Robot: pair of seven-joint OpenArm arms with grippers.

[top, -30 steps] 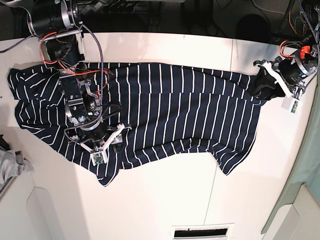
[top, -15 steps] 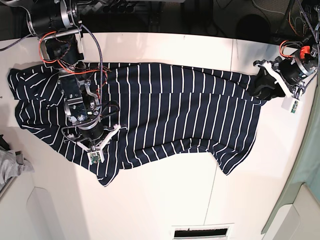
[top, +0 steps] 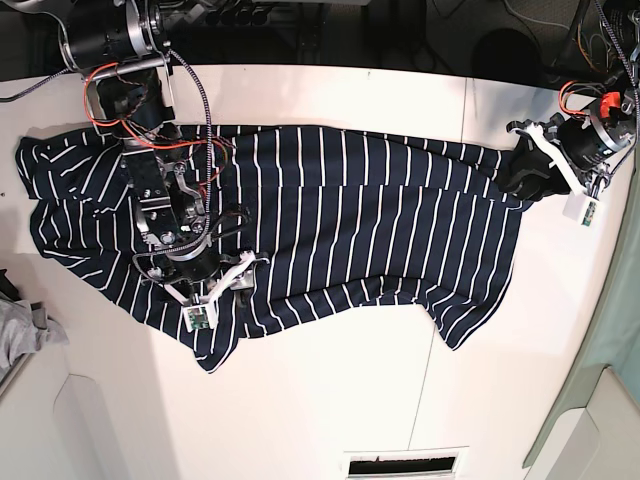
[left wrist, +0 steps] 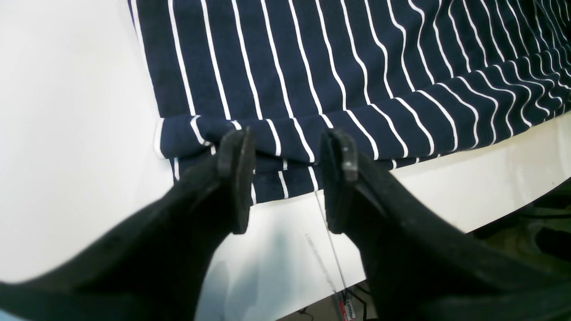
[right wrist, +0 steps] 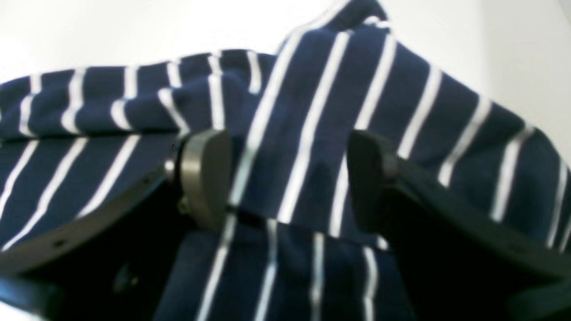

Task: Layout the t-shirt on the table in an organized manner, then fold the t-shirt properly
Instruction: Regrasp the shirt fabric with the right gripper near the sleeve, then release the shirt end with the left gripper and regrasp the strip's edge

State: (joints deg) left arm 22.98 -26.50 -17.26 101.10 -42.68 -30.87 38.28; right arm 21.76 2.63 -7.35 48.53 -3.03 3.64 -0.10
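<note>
The t-shirt (top: 330, 230) is spread across the table (top: 330, 400), its 3 o'clock hem straddled by the half-open left gripper (left wrist: 285, 178), while a 9 o'clock ridge sits between the released right gripper (right wrist: 285, 178) jaws, so layers could get bunched.

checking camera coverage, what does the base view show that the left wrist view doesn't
Only the base view: the whole shirt spread across the table, the right pincer over the shirt, and a grey cloth at the table's edge.

Only the left wrist view: the left pincer close up, jaws apart, at a rolled shirt edge, plus a thin seam in the table.

Both: striped shirt, white table, left pincer at the shirt's end.
</note>
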